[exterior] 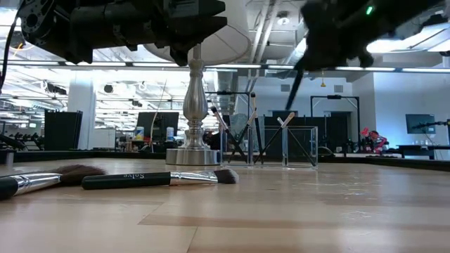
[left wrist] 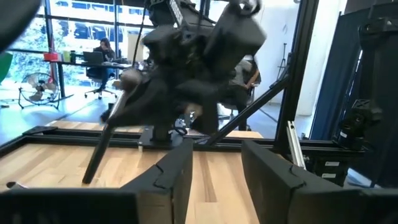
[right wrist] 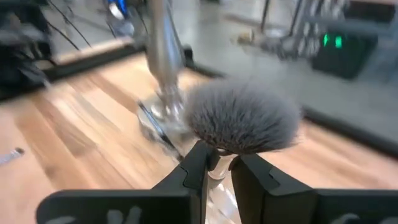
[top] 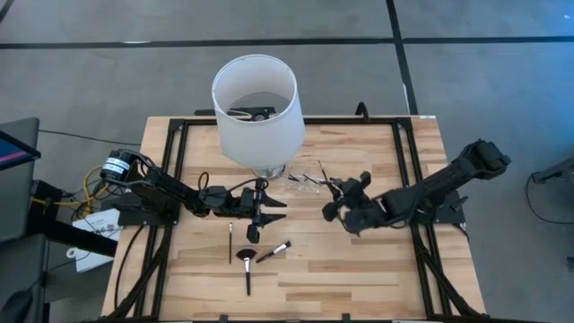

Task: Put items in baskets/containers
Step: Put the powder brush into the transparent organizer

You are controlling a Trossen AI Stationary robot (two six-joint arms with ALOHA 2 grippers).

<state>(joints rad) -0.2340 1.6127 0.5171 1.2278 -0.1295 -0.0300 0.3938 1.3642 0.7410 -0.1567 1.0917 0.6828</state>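
A fluffy grey makeup brush (right wrist: 242, 121) is lifted above the table, and my right gripper (right wrist: 219, 168) is shut on it. The gripper (top: 330, 203) hovers right of the table's middle, beside the clear container (exterior: 267, 144). Several brushes lean crossed inside that container (top: 309, 181). Three more brushes lie flat on the wood nearer the front: one (top: 230, 239), one (top: 247, 269) and one (top: 273, 251). My left gripper (top: 267, 213) hangs open above them, its fingers (left wrist: 180, 177) holding nothing. My right gripper pinches the brush between its two fingers at the neck just under the fluffy head (right wrist: 217, 160). The fingers come from the table's right side, slanting a little downward, across the brush. The brush is clear of the table, head uppermost, its black handle (left wrist: 99, 152) slanting down.
A lamp with a tall white shade (top: 256, 108) stands on a silvery base (exterior: 195, 154) at the far middle, just left of the container. A black frame (top: 179, 135) rims the table. Bare wood lies toward the near right.
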